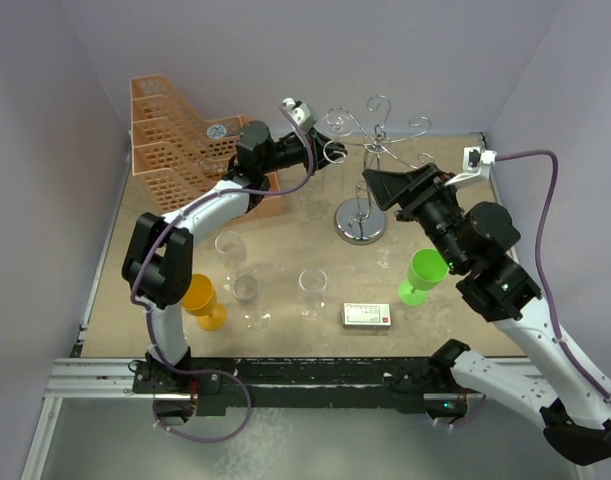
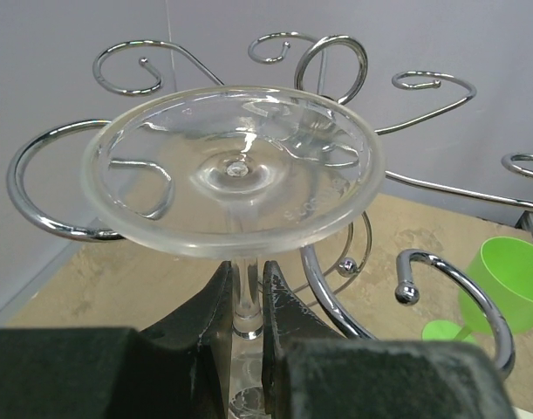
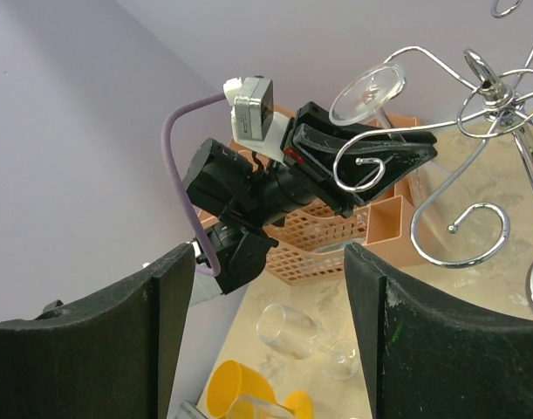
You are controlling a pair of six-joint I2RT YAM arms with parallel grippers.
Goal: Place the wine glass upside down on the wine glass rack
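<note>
Between the fingers (image 2: 209, 305) of the left gripper (image 2: 247, 305) stands the thin stem of the wine glass (image 2: 231, 166), clamped on both sides. The glass is upside down: its round clear foot spreads flat just above the fingers, and the bowl hangs below them, mostly hidden by the gripper body. Just beyond the foot, and at about its height, curl the chrome scroll arms of the wine glass rack (image 1: 360, 224). One arm loops to the left of the foot, several rise behind it, and a hooked one with a ball end sits to the lower right. Whether the glass touches any arm cannot be told from these views. Past the hooked arm, lower and to the right, a green goblet (image 2: 510, 275) stands on the table (image 1: 295, 240).

From above, the rack's domed base sits right of the left gripper and lower, with the thin post rising from it. The right gripper (image 3: 270, 288) is on the other side of the post, pointing at it, its fingers spread wide with nothing between them.

Behind the left gripper is the orange basket (image 1: 175, 140). Well back toward the arm bases stand three clear glasses (image 1: 247, 290), an orange goblet (image 1: 203, 298) and a small flat box (image 1: 367, 315).
</note>
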